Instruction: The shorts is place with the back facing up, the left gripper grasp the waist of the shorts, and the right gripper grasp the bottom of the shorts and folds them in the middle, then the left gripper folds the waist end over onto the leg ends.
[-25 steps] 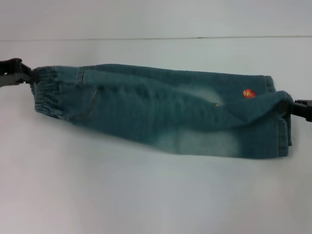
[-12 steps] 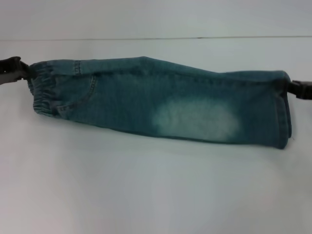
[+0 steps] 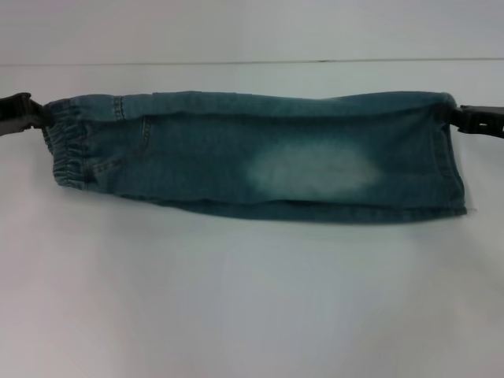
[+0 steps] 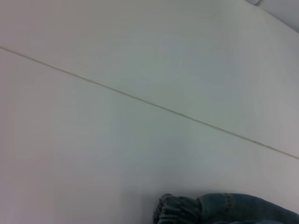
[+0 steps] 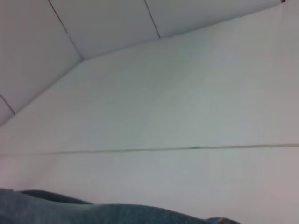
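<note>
The blue denim shorts lie across the white table as a long narrow band, doubled lengthwise, with a pale bleached patch on top. The ruffled waist is at the left end. My left gripper is shut on its far corner. The stitched leg ends are at the right end, and my right gripper is shut on their far corner. The cloth runs nearly straight between the two grippers. The left wrist view shows the gathered waist; the right wrist view shows a strip of denim.
The white table spreads wide in front of the shorts. A thin seam line runs across the surface behind them.
The right gripper has carried the leg corner up and away from me. The lifted layer has dropped flat, the orange print is now covered, and the band has straightened. The left gripper has hardly moved.
</note>
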### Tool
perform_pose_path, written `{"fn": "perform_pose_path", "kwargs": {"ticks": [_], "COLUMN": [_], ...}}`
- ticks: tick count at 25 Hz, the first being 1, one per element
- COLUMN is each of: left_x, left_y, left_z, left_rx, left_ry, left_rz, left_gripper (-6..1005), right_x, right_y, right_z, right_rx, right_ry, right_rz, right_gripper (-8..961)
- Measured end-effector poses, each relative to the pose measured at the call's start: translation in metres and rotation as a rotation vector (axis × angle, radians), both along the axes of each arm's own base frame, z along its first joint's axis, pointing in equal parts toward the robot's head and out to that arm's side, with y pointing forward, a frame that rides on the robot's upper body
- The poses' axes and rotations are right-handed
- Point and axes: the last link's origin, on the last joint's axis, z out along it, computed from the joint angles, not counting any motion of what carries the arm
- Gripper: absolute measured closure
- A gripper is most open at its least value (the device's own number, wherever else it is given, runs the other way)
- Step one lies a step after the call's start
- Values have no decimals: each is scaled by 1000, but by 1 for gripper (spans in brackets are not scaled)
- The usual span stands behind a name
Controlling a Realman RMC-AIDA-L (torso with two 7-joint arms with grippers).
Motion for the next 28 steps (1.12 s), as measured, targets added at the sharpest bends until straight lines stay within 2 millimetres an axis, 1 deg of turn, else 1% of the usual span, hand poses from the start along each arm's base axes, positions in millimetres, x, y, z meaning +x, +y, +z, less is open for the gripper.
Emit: {"fn": "perform_pose_path", "kwargs": {"ticks": [8, 16, 18, 20, 25, 26, 27, 28], "left_x": [-2, 11, 13, 11, 6, 1, 0, 0], "left_y": [1, 6, 6, 5, 3, -2, -6, -6], "left_z": [-10, -13, -12, -11, -6, 1, 4, 4], "left_rx": [-16, -11, -4, 0, 13, 24, 18, 18], "left_ry": [24, 19, 21, 26, 39, 58, 70, 70], "left_rz": [-7, -109, -135, -138, -138, -151, -169, -169], "left_gripper": [842, 799, 758, 716, 612, 592, 571, 500], "right_x": [-1, -1, 0, 1, 4, 3, 3, 2], "right_y": [3, 5, 4, 3, -4, -6, -9, -12], "right_z": [-13, -17, -17, -16, -8, -4, -1, 4], "right_rx": [-28, -51, -50, -46, -27, -21, -16, -6], "right_ry": [-40, -69, -69, -64, -10, 5, 24, 43], "right_rz": [-22, -44, -47, -51, -38, -27, -14, 0], "right_gripper": [839, 794, 783, 538, 333, 292, 252, 212]}}
